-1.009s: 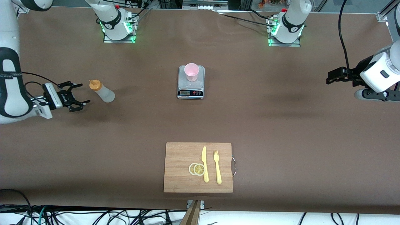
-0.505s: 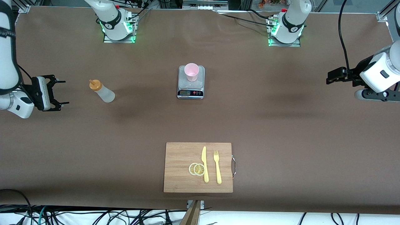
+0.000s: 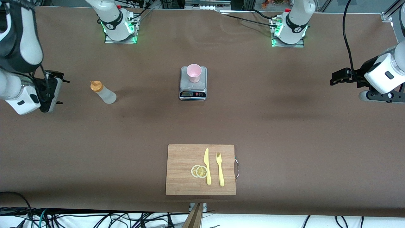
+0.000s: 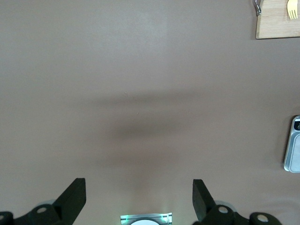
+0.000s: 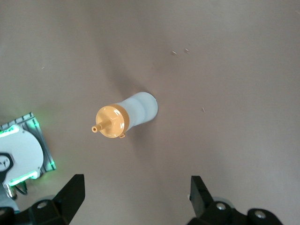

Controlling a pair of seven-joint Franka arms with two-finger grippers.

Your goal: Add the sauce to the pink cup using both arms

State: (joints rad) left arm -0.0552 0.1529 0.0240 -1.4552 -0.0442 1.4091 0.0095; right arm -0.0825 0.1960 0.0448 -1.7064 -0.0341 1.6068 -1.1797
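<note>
Two task things stand apart on the worktop [image 3: 284, 126]: sauce bottle [image 3: 103, 92] upright toward the right arm's end, pink cup [image 3: 194, 72] on the scale [image 3: 193, 83] mid-table. Sauce inside the cup can't be made out, so this fits either before pouring or after the bottle is set back. Right gripper [image 5: 136, 197] is up over the worktop just beside the bottle, fingers wide open, holding nothing. Left gripper [image 4: 139, 199] waits over bare worktop at its own end, fingers wide open, touching nothing. Cutting board [image 3: 200, 169] with knife, fork, lemon slices sits nearest the camera.
</note>
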